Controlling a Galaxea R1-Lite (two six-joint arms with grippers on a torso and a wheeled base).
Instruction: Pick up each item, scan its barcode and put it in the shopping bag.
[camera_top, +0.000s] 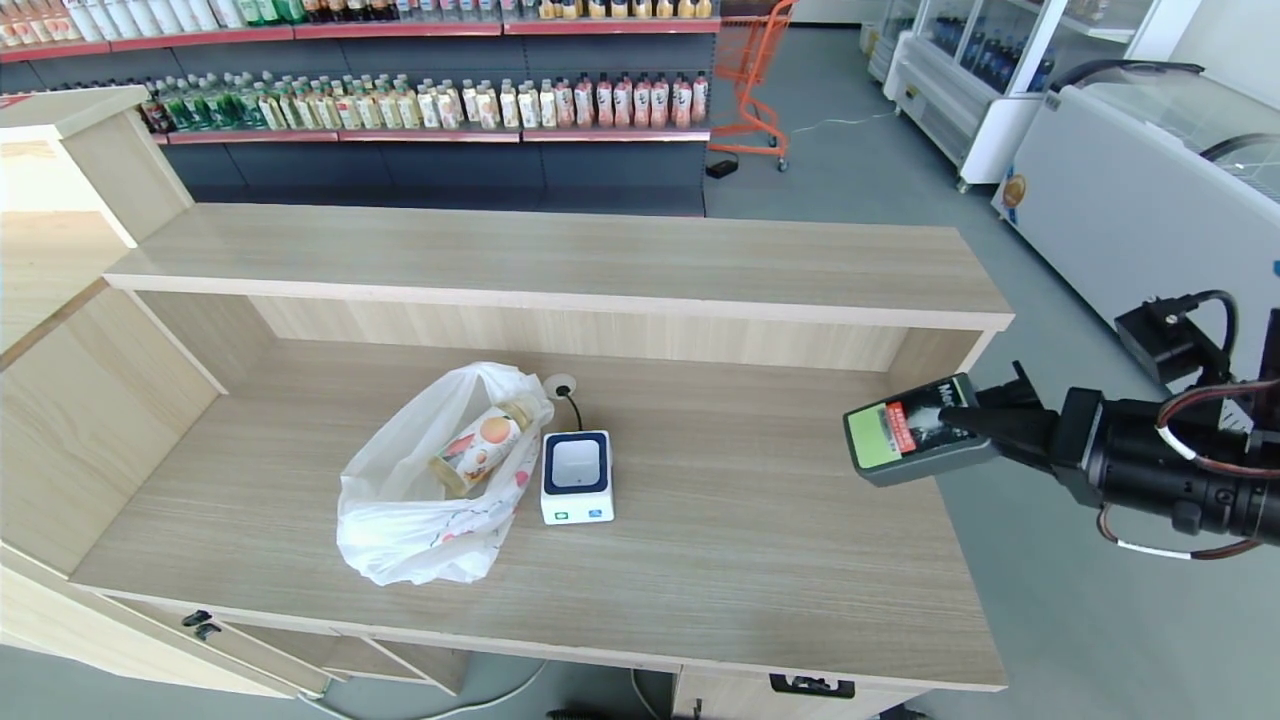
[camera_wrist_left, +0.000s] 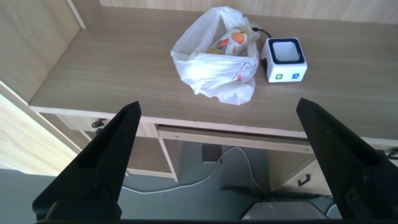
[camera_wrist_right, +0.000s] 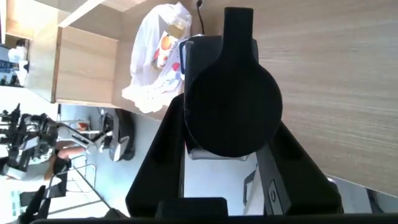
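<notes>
My right gripper (camera_top: 965, 420) is shut on a flat dark box (camera_top: 908, 432) with a green and red label, held in the air over the counter's right end. In the right wrist view the box (camera_wrist_right: 214, 134) sits between the fingers. A white plastic shopping bag (camera_top: 430, 480) lies on the counter's left middle with a bottle (camera_top: 482, 446) inside it. Just right of the bag stands the white and blue barcode scanner (camera_top: 577, 476). My left gripper (camera_wrist_left: 217, 162) is open, held off the counter's near edge, well away from the bag (camera_wrist_left: 214, 59) and the scanner (camera_wrist_left: 284, 59).
The wooden checkout counter (camera_top: 720, 540) has a raised back shelf (camera_top: 560, 255) and a side wall on the left. The scanner's cable runs to a hole behind it. Shelves of bottles and freezers stand beyond.
</notes>
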